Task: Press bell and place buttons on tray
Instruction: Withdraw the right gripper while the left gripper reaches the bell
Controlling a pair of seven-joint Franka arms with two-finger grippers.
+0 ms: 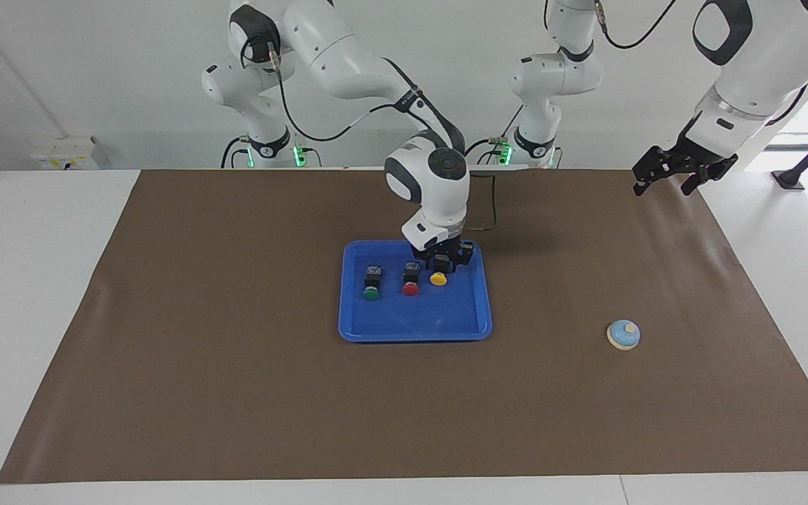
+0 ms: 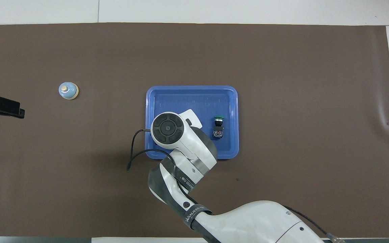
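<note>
Your right end effector point(image 1: 440, 265) sits down in the blue tray point(image 1: 414, 330) around the yellow button point(image 1: 438, 278); whether it grips, you cannot tell. Your left end effector point(image 1: 681, 172) waits, released, over the worktop's end where the bell point(image 1: 623, 334) sits, so it is the nearer one.

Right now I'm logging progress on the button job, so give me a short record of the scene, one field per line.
tray: mid-table, holds all three buttons in a row
green button: on tray, toward the right arm's end
red button: on tray, middle of row
yellow button: on tray, right end effector down at its body
left end effector: raised, waiting at its own end
bell: on the mat, outside tray, toward the left arm's end
</note>
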